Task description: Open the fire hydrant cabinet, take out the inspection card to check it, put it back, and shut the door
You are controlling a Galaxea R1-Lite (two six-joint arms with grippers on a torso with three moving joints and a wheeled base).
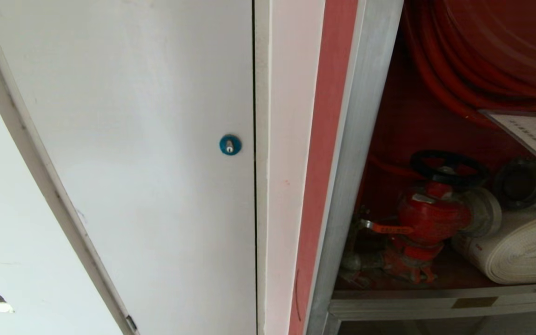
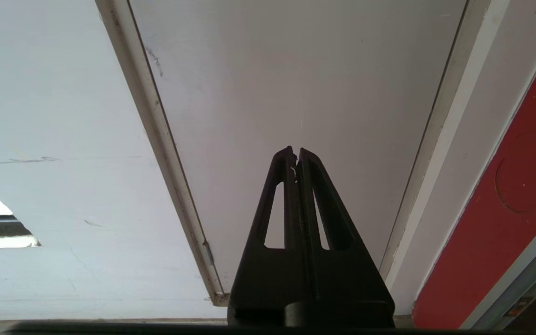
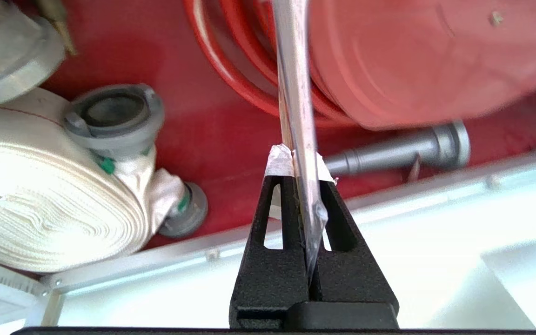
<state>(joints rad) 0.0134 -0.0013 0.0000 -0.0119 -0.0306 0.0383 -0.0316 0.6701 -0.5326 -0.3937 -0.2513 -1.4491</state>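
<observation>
Inspection card (image 3: 298,116) sits edge-on between my right pincer's (image 3: 299,160) taped fingertips (image 3: 278,160), clamped by one end and standing out past them in front of the red hose reel (image 3: 426,60), inside the fire hydrant cabinet (image 1: 365,116), above the white rolled hose (image 3: 40,209) near its bottom rail. My grip is thin; I judge the card could slip or catch on the reel. My left pincer (image 2: 296,156), closed and empty, idles before the white door (image 2: 296,70).

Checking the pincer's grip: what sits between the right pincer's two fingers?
In the right wrist view, the inspection card sits edge-on between the right pincer's shut fingers; nothing else lies there.
</observation>
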